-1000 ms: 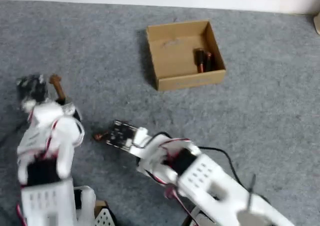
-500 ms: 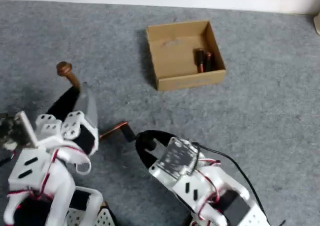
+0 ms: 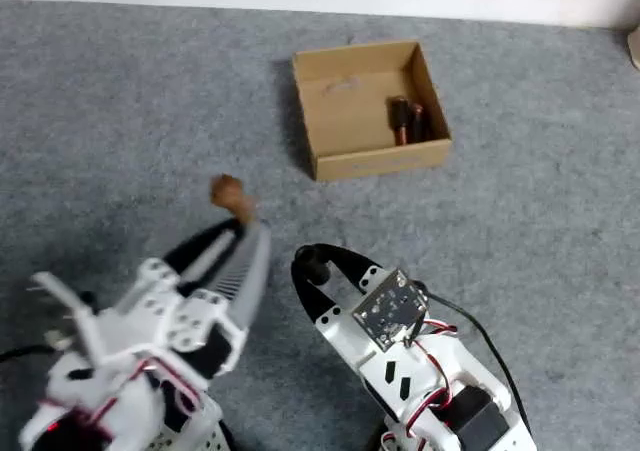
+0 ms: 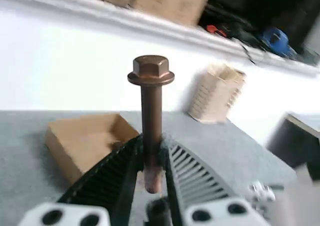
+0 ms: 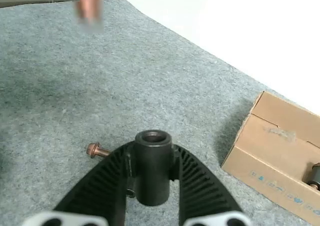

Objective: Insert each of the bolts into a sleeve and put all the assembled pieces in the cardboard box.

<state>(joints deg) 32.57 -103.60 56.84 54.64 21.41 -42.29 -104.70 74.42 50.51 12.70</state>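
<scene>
left arm has swung in, bringing its bolt (image 3: 232,193) near the right arm. left gripper (image 3: 241,229) is clamped on the shank, head out past the fingertips. right gripper (image 3: 312,263), just right of it, pinches a sleeve (image 5: 152,166). risk: bolt comes in off-axis, jams on the sleeve rim or slips. spare bolt (image 5: 96,150) lies beyond the right fingertips. cardboard box (image 3: 380,159) is well ahead; the dark pieces inside are too small to tell apart.
</scene>
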